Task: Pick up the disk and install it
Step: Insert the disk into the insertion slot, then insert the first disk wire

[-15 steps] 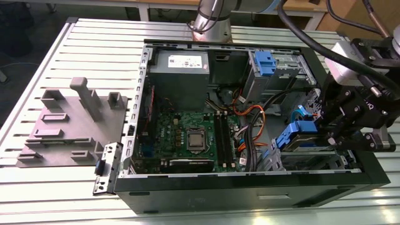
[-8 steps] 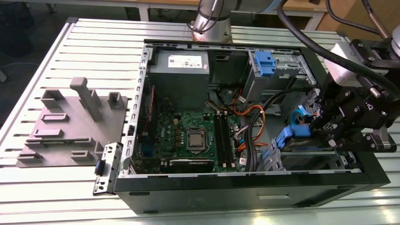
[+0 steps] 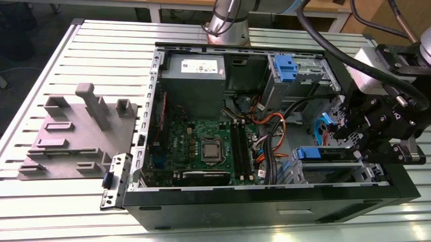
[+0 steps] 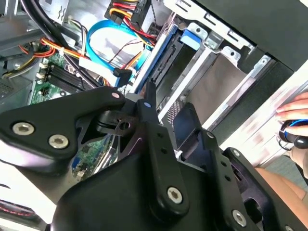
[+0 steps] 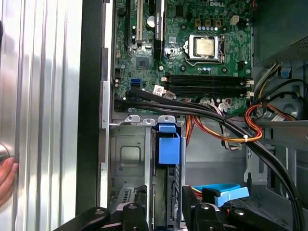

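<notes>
Exterior view: end effector (image 3: 340,132) at lower drive cage (image 3: 330,162), the exterior view's right of case (image 3: 202,196) on desk (image 3: 101,35); disk (image 3: 322,153) on edge in cage.
Second wrist view: disk's (image 4: 159,54) blue rail lying along bay.
First wrist view: straddles disk (image 5: 167,185); pinched or released, cannot tell.
Looks like install, seating stage. Next likely needs straight push, cables (image 5: 192,109) clear.

Slotted aluminium tabletop (image 3: 114,45) — dark floor (image 3: 23,60) beyond; wood-topped bench (image 3: 185,3) further off, even light.
</notes>
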Tool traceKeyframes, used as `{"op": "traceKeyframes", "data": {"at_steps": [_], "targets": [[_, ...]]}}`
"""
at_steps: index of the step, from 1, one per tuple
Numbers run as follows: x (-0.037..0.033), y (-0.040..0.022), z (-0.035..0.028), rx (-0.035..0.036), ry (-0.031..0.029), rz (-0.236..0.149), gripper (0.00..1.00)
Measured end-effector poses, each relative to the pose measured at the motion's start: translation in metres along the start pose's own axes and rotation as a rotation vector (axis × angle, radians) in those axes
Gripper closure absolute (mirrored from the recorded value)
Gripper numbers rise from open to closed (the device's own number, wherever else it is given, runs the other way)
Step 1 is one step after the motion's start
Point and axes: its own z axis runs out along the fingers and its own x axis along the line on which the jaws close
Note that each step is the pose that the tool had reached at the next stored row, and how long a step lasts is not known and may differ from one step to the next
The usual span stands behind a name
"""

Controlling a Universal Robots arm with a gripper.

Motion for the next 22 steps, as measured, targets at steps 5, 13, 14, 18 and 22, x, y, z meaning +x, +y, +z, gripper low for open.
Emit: {"op": "traceKeyframes", "data": {"at_steps": [5,13,14,18,22], "targets": [[-0.0006,0.0019,0.0047,0.0185,-0.0006,-0.005,0.58],[-0.0072,0.0039,0.0081,0.0324,-0.0007,-0.007,0.58],[-0.0071,0.004,0.0077,0.0324,-0.0004,-0.007,0.58],[-0.0073,0.004,0.0071,0.0325,-0.0007,-0.007,0.58],[-0.0073,0.0041,0.0055,0.0325,-0.0006,-0.007,0.58]]}}
